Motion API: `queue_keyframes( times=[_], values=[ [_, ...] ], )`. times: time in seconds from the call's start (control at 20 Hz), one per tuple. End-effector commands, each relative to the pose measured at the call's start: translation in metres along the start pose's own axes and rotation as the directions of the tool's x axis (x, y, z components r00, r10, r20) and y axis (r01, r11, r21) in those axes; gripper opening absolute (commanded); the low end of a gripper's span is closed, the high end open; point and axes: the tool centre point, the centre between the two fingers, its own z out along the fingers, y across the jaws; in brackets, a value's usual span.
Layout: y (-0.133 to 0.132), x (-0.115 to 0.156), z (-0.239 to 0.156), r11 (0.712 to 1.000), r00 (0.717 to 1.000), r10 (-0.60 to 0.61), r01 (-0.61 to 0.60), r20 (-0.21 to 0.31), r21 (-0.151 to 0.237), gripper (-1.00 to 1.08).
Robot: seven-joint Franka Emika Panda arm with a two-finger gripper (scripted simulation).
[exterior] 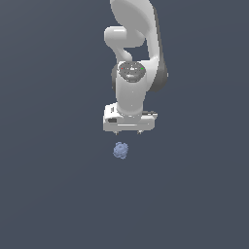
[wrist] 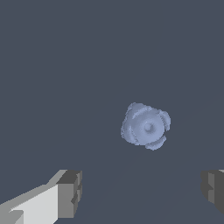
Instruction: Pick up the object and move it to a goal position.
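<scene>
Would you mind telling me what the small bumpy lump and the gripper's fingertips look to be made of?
Berry-like lump: matte pale blue-lavender, lobed with a dimpled centre; possibly rubber or soft plastic, though a render leaves that open. Gripper fingertips: flat grey ridged pads, rubber-like, on smooth white bodies resembling painted plastic.

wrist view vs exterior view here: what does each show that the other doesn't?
Only the wrist view: the two grey fingertips spread wide with nothing between them, and the dimple and lobes on top of the small bumpy pale blue-lavender lump.

Only the exterior view: the white arm above its gripper, and the lump apart from the gripper.

Both: the lump, ungrasped, on the plain dark grey ground.
</scene>
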Motion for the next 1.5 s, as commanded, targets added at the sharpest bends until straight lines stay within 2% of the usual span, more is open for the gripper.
queue_keyframes(
  times=[0.0, 0.55, 0.8, 1.05, 1.45],
  values=[
    [0.0, 0.0, 0.0, 1.0, 1.0, 0.0, 0.0, 0.0, 0.0, 1.0],
    [-0.028, 0.012, -0.02, 0.999, 0.999, -0.015, 0.017, -0.042, 0.032, 1.0],
    [-0.022, 0.013, -0.012, 0.999, 0.999, 0.012, -0.011, -0.039, 0.031, 1.0],
    [-0.009, 0.017, 0.007, 0.996, 0.995, 0.088, -0.087, -0.035, 0.032, 1.0],
    [0.022, 0.022, 0.052, 0.966, 0.966, 0.259, -0.258, -0.028, 0.024, 1.0]
  ],
)
